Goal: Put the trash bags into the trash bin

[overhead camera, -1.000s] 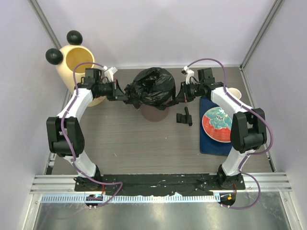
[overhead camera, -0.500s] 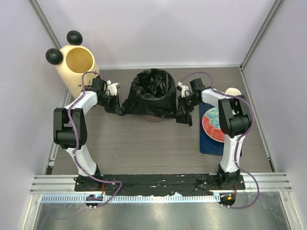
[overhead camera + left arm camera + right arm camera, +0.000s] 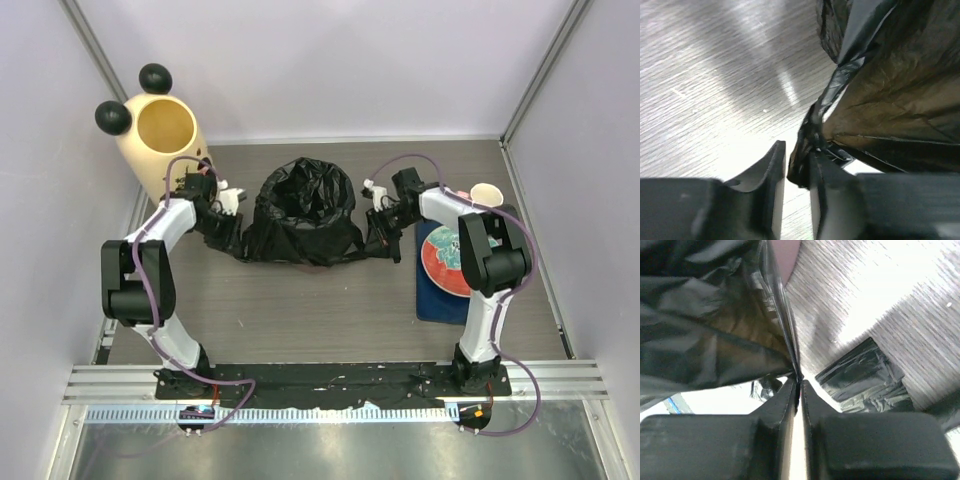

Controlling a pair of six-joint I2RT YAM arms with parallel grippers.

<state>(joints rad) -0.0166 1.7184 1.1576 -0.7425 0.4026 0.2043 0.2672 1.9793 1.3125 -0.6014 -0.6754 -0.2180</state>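
Note:
The cream trash bin (image 3: pixel 163 140) with two black ball ears stands at the far left, its mouth open. A glossy black trash bag (image 3: pixel 300 212) is spread open mid-table and drapes down to the tabletop, covering the brown inner bucket; a strip of the bucket's wall (image 3: pixel 785 252) shows in the right wrist view. My left gripper (image 3: pixel 230 232) is partly open around the bag's bunched left edge (image 3: pixel 807 140), low near the table. My right gripper (image 3: pixel 373 236) is shut on the bag's thin right edge (image 3: pixel 790 355). A second, folded black bag (image 3: pixel 388 248) lies flat beside the right gripper and also shows in the right wrist view (image 3: pixel 865 375).
A blue mat (image 3: pixel 432 300) with a red plate (image 3: pixel 450 262) lies at the right. A small paper cup (image 3: pixel 486 193) stands behind it. Grey walls close in the back and both sides.
Both grippers have moved down and towards me with the bag's edges. The bag has been drawn down over the brown bucket, which showed below it a second ago.

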